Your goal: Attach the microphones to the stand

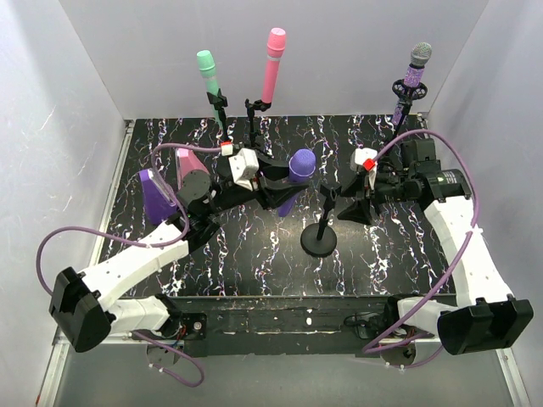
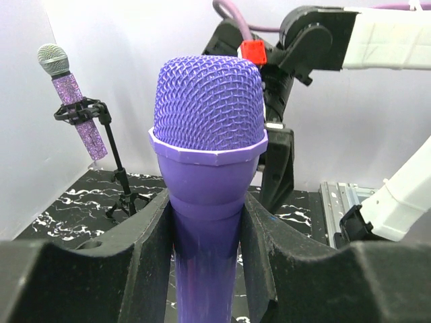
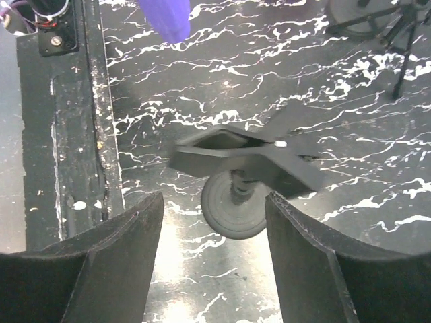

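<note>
We see the left end effector (image 2: pixel 205 269) closed narrowly on the plain purple microphone (image 2: pixel 209 128). Its fingers (image 2: pixel 145 256) press the handle from both sides, just below the mesh head. In the top view the microphone is tilted, near the middle of the bench (image 1: pixel 254 254) and just to the left of the round-based stand (image 1: pixel 321 242), apart from it.

The right end effector (image 3: pixel 215 202) stands wide and grips nothing. Seen from its wrist, the stand's black clip (image 3: pixel 246 158) lies just ahead of the gap between the two fingers; we cannot tell whether it touches either one.

Along the far edge of the bench, the mint green microphone (image 1: pixel 208 72), the pink microphone (image 1: pixel 276 64) and the glittery purple microphone (image 1: pixel 416 76) each sit in the clip of their own stand, heads up. A purple wedge (image 1: pixel 157 193) and a pink wedge (image 1: pixel 188 161) rest at the left, beside the left arm.
</note>
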Controlling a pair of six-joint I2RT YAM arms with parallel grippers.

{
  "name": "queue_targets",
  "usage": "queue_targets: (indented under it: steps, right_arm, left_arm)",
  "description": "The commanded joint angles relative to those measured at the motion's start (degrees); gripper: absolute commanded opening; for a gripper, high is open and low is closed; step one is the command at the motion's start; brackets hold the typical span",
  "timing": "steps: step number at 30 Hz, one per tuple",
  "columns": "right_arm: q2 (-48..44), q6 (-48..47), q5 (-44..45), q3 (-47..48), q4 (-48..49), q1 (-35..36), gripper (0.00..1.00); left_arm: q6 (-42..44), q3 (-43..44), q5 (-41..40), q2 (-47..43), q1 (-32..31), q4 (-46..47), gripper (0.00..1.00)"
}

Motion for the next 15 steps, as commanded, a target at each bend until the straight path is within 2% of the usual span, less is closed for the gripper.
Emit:
queue_targets:
  steps: [1,5,10,15]
  right_arm:
    - [-0.1,-8.2,0.7,6.0,-6.9,-0.2,0.70]
    - [0.6,-14.7,3.0,8.4,-10.1,-0.2,0.73]
    - [3.5,-29.6,4.4,10.9,-16.1,-0.1,0.75]
    - [9.4,-32.2,5.0,17.0,-18.9,-0.1,0.73]
  left_arm:
    - [0.0,-1.5,-0.7,-4.9,-0.2,-2.7,0.00]
    - [0.0,-3.6,-1.3,-9.3,-0.2,-5.6,0.00]
    - [-0.3,-6.1,-2.0,-14.2,-0.3,-9.1,0.00]
    - [-1.0,-7.3,-2.4,-17.6,-0.3,-11.6,0.00]
